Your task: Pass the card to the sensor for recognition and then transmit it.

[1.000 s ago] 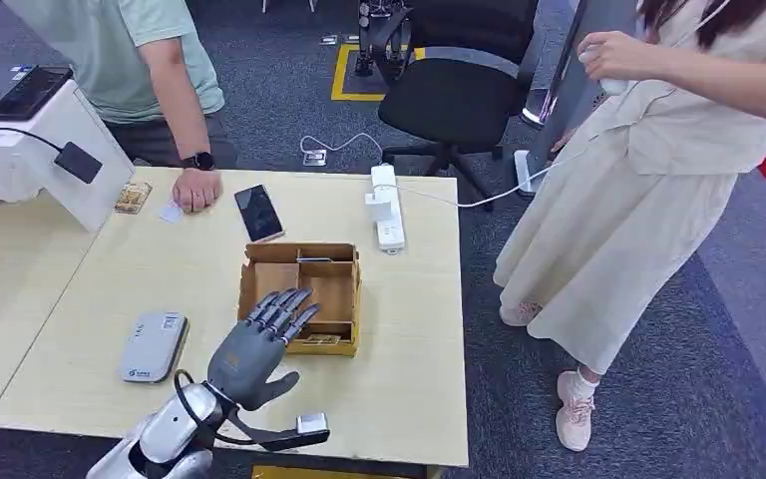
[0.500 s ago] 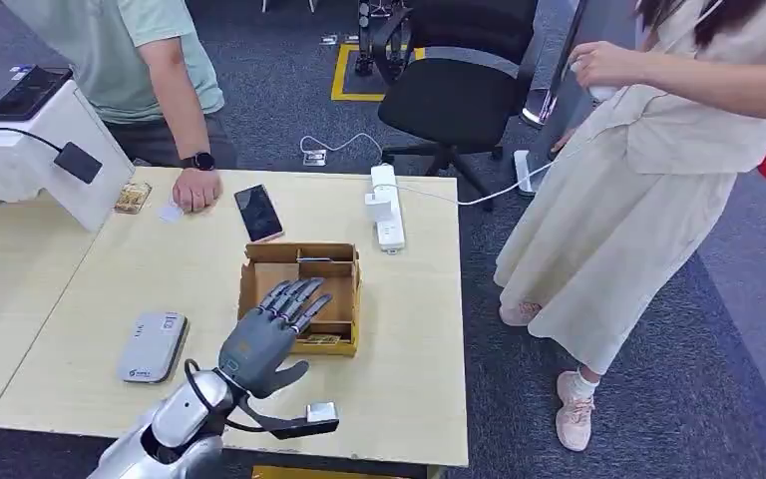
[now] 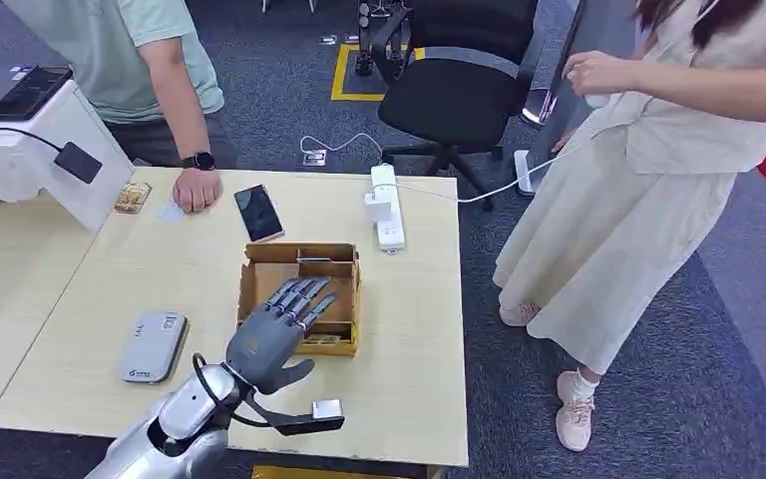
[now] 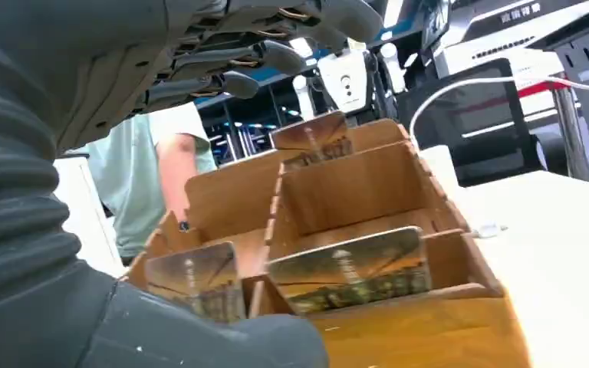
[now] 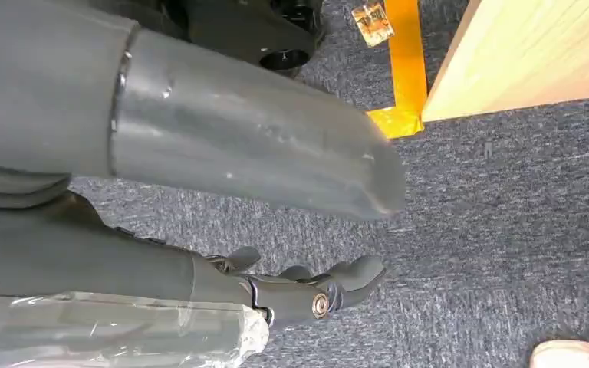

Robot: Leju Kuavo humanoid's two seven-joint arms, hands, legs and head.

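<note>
Left hand (image 3: 277,334) over the near end of the cardboard box (image 3: 344,267) on the bench (image 3: 414,299), fingers (image 4: 264,55) spread and straight, holding nothing. Cards standing on edge in the box's slots: nearest card (image 4: 349,268) upright in the front slot just below the fingers, a second one (image 4: 193,277) beside it toward the thumb, another (image 4: 310,132) at the far end. Likely thin, light, stiff and glossy, so prone to slip between hard fingers; best pinched by the exposed top edge, thumb on one face and a finger on the other, then lifted straight up so as not to catch on the slot walls. Grey sensor (image 3: 154,345) flat on the bench, well apart from the box toward the robot's left. Right hand (image 5: 307,291) hanging down beside the bench over the carpet, fingers loosely apart, nothing in it. Person's hand (image 3: 196,190) resting on the far edge of the bench beside a phone (image 3: 258,212).
</note>
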